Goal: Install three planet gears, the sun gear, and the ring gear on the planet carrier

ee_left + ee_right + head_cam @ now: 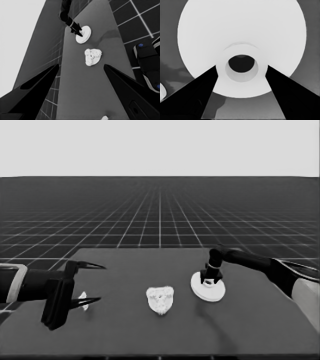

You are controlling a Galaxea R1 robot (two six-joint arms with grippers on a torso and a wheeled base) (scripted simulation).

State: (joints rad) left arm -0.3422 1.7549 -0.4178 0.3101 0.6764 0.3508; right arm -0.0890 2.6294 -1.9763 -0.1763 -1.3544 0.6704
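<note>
At the table's left end the left gripper (pixel 95 282) is parked with its two long black fingers spread wide and nothing between them; a thin white piece (pixel 83 301) lies on the dark table (pixel 125 335) just under its nearer finger, not held. Right of it, about mid-table and toward the near side, sits the white cluster of small toothed gears (pixel 160 299) crowded on top of the smaller round part, the flat disc that serves as planet carrier, which they mostly hide; how many gears are seated there cannot be counted. Further right and slightly farther back lies the larger round part (pixel 208 288), the thick white disc with a raised central hub, flat on the table and well apart from the cluster. The right gripper (pixel 209 279) stands straight down over it, and the right wrist view shows the hub (pixel 241 65) framed between the two black fingers, which sit close on either side of it. They look to be touching it, but a firm clamp cannot be told for sure. The relation that matters next: the gear cluster lies to the left of, and a little nearer than, the larger round part, so the disc should need lifting clear, carrying leftward, and setting down with its centre hole over the cluster's middle. The right arm is plainly the one placed for that.
</note>
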